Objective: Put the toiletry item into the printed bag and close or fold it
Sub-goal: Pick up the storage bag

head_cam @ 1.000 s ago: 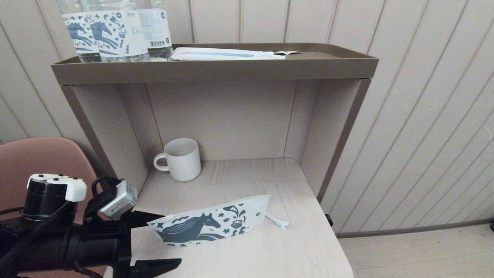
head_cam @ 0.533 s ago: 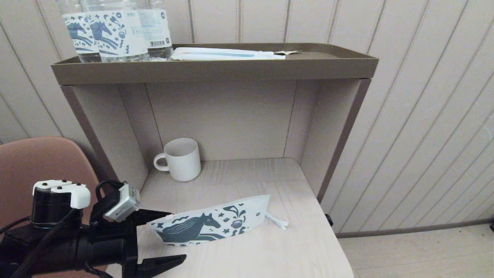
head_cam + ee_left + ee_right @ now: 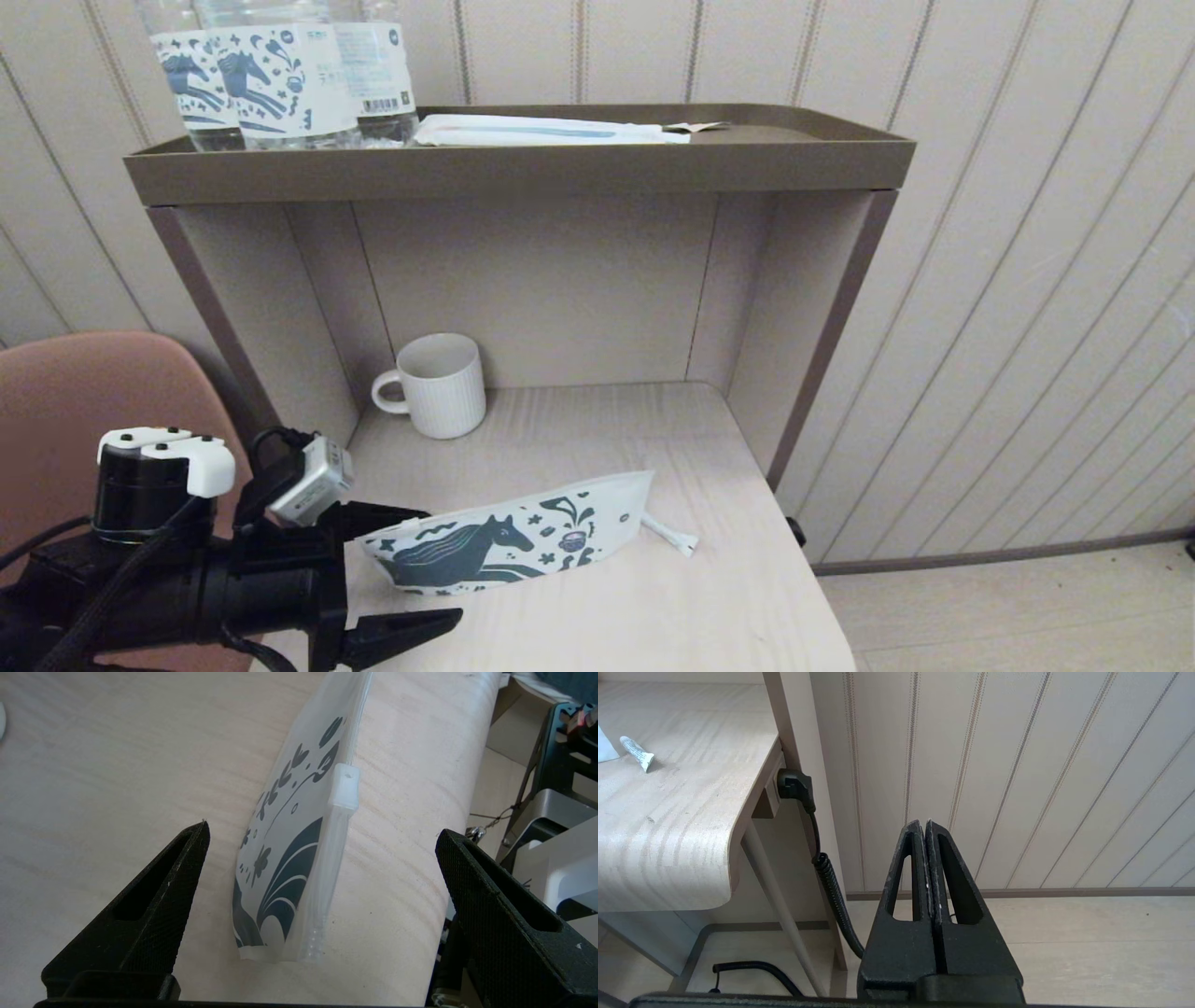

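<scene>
The printed bag [image 3: 523, 541] lies on the light wooden table [image 3: 607, 616], propped on its long edge, its horse print facing me. In the left wrist view the printed bag [image 3: 289, 826] runs away from the camera with its white zip slider [image 3: 345, 791] partway along the top. My left gripper [image 3: 443, 563] is open, one finger on each side of the bag's left end, touching nothing; the left gripper [image 3: 322, 828] shows a wide gap. The toiletry item [image 3: 670, 534] lies just past the bag's right end, and the toiletry item [image 3: 637, 753] also shows on the tabletop. My right gripper [image 3: 923, 822] is shut and empty, low beside the table.
A white ribbed mug [image 3: 439, 385] stands at the back left under a brown shelf tray [image 3: 523, 173]. The tray carries clear bottles [image 3: 280, 70] and a long white packet [image 3: 551, 131]. A pink chair [image 3: 84, 383] is on the left. A black coiled cable [image 3: 826, 872] hangs by the table's right side.
My left arm has moved right toward the bag, and its open fingers now reach further along the bag's left end. Bag and stick have not moved.
</scene>
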You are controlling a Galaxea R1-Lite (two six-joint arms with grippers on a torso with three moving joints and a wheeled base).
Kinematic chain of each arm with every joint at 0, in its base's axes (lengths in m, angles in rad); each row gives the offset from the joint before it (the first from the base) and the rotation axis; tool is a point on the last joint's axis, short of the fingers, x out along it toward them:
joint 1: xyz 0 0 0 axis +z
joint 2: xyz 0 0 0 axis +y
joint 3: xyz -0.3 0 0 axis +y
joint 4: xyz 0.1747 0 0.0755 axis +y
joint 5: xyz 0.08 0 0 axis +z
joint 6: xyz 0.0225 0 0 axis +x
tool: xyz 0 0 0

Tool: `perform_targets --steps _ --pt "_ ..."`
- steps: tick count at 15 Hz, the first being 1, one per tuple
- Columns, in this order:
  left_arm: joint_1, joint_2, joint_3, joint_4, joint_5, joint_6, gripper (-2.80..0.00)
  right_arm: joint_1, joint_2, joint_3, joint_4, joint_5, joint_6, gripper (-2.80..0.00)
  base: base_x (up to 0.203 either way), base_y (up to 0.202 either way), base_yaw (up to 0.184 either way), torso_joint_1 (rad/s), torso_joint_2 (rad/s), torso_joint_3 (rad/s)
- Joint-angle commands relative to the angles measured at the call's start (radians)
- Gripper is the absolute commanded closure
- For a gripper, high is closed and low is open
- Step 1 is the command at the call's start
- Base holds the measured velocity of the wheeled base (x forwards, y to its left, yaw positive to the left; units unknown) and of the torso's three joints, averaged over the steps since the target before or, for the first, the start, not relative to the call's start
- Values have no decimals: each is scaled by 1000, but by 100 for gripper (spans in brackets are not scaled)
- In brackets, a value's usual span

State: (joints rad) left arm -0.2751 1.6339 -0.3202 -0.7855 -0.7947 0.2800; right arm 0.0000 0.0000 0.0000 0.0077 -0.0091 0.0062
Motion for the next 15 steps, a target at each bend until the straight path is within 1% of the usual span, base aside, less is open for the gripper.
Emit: perform_targets --steps 1,3,4,15 --pt "1 1 -2 -4 -5 1 -280 0 0 0 0 0 0 0 0 0 0 0 0 0" --pt "-1 1 -2 -4 -5 0 -280 0 0 0 0 0 0 0 0 0 0 0 0 0" --pt "-1 1 -2 -4 -5 1 0 0 0 0 0 0 0 0 0 0 0 0 0 0" --pt "-1 -22 -8 -3 -14 1 0 0 0 0 2 -2 5 0 0 0 0 0 0 0"
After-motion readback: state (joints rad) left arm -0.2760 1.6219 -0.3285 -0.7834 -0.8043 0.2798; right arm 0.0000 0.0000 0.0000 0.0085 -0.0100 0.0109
